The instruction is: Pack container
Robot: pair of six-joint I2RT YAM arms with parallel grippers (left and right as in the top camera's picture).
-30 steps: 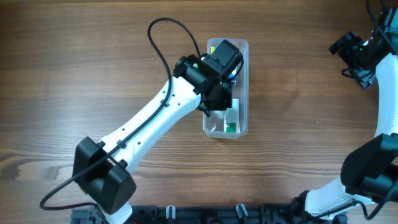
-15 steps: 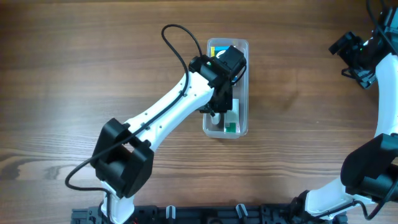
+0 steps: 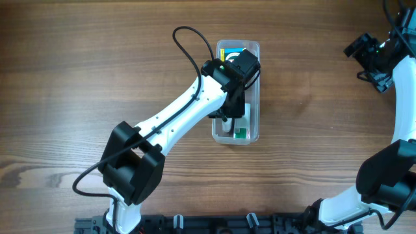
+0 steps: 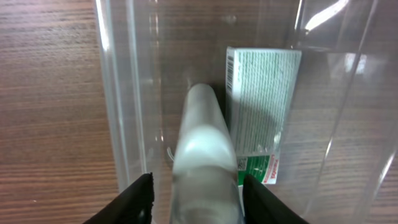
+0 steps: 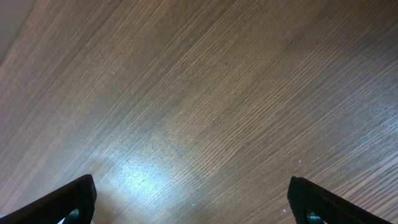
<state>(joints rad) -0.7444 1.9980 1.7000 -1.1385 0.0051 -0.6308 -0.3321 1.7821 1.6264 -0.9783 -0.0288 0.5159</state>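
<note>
Left hand point(image 4: 197, 186) straddles a frosted bottle point(image 4: 202, 140) beside a box point(image 4: 260, 106) (green-and-white).

We see a glossy clear plastic container point(image 4: 118, 93), a smooth frosted bottle point(image 4: 202, 146), a matt printed card box point(image 4: 258, 106) and a grained wooden table point(image 4: 50, 112).

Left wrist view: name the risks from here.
1. The bottle in the left gripper lies close beside the green-and-white box; lowering it could jam against or shove the box.
2. The container wall stands near the gripper's finger; drifting sideways could catch and drag the container.
</note>
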